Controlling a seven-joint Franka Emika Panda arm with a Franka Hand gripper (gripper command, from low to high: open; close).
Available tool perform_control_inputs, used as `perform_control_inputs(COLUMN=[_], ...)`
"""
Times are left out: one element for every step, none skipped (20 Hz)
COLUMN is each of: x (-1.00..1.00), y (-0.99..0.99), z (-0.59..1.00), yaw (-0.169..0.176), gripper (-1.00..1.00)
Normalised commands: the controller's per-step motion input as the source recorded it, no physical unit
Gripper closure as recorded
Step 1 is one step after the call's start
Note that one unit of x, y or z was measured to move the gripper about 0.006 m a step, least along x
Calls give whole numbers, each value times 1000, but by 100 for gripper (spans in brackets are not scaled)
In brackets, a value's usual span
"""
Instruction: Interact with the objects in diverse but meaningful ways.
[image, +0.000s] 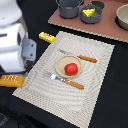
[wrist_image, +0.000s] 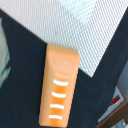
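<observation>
The orange-brown bread loaf (image: 11, 80) lies on the dark table at the placemat's corner on the exterior view's left. In the wrist view it (wrist_image: 59, 85) fills the middle and shows white score marks. My white arm stands over it. The grey hand of the gripper (image: 27, 52) shows, but its fingers are hidden. The red tomato (image: 71, 69) sits on a small tan plate (image: 61, 64). The yellow red-marked packet (image: 47, 36) lies at the placemat's far corner. The yellow cheese wedge (image: 88, 12) sits in a dark bowl (image: 95, 18). The blue-grey pot (image: 69, 7) stands beside it.
A striped placemat (image: 95, 95) carries the plate, a knife (image: 81, 58) and a fork (image: 67, 81) with wooden handles. A pinkish board (image: 107, 29) at the back holds the pot, the bowl and another bowl (image: 122, 17). The placemat's corner shows in the wrist view (wrist_image: 75, 25).
</observation>
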Motion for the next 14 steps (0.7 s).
perform_control_inputs(x=[1000, 1000, 1000, 1000, 1000, 1000, 1000, 1000, 1000, 989, 971, 966, 957, 951], y=[117, 114, 117, 120, 106, 100, 94, 97, 103, 89, 74, 63, 49, 40], z=[877, 866, 869, 829, 746, 689, 617, 557, 489, 346, 254, 197, 120, 63], yaw=[0, 0, 0, 0, 0, 0, 0, 0, 0, -5, -13, -18, -26, -32], gripper=[-100, -100, -100, -100, -100, -100, -100, -100, -100, -100, -100, -100, -100, -100])
